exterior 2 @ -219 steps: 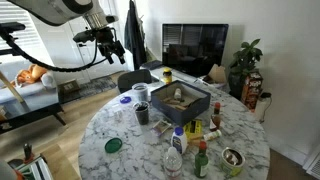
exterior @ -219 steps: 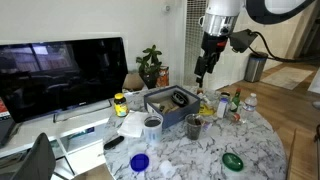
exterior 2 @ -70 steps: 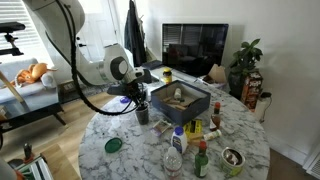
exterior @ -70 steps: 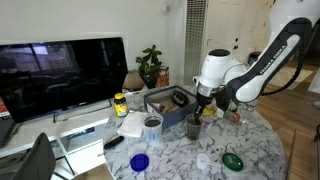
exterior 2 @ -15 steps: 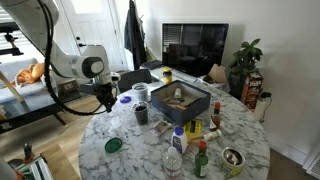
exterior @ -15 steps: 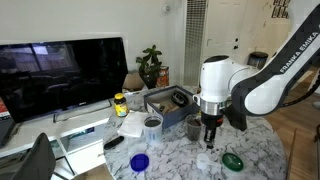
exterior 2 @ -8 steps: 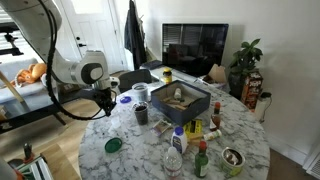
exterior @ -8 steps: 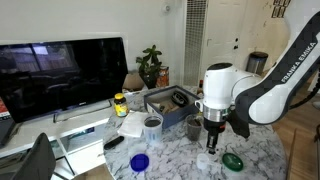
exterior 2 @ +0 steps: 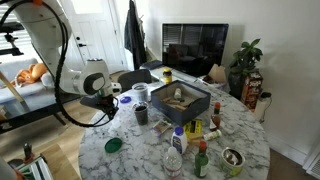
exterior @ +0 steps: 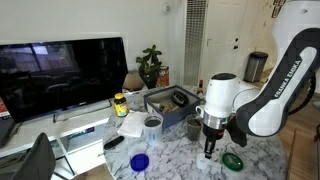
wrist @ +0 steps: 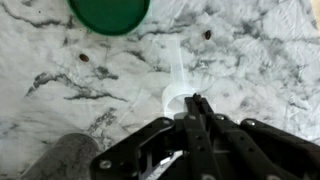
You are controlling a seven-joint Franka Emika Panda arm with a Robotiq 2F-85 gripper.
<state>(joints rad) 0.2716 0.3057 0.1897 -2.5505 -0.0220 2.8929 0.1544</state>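
one white plastic spoon [wrist: 179,70] | round bowl, straight handle, lying flat | claw [wrist: 195,100] together at its bowl

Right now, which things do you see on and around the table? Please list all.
table: one, white marble, round
green lid: one, green, ahead of the gripper
scoop: one, translucent white, at the gripper's tips
box: one, dark, mid table
cups: two, grey and dark, beside the box
blue lid: one, blue, table edge
jar: one, yellow lid, near the television
bottles: several, mixed colours, table edge
television: one, black, behind the table
plant: one, green, beside the television
arm: one, white, bent over the table
gripper: one, black, shut, above the scoop
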